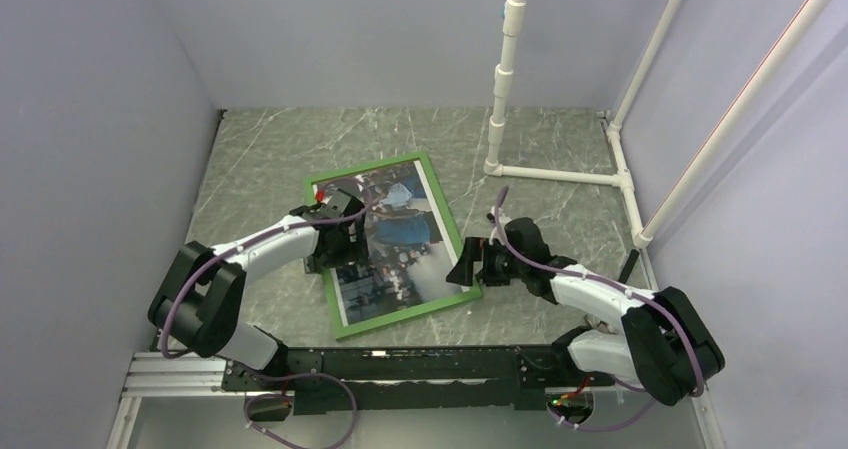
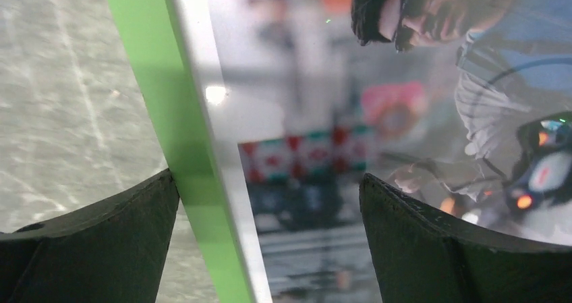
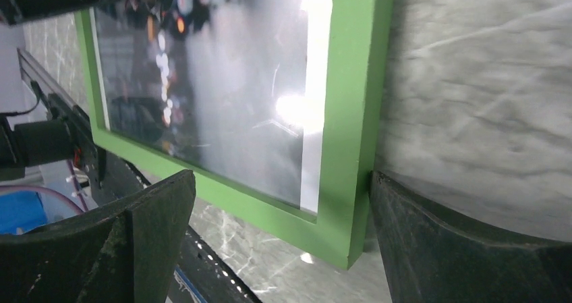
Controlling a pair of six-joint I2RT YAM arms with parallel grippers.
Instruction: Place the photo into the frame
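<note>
The photo (image 1: pixel 400 239) is seen within the frame (image 1: pixel 405 314), its rails straddled by the left end effector (image 1: pixel 335 237) and right end effector (image 1: pixel 468 265), both released, seemingly for squaring.

White-and-black arms (image 1: pixel 268 241) — purple cables (image 1: pixel 497 205)

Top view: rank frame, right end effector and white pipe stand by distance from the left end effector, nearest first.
1. frame: directly beneath the left end effector, whose fingers straddle its left rail.
2. right end effector: across the frame, at its right corner.
3. white pipe stand: back right of the table.
</note>
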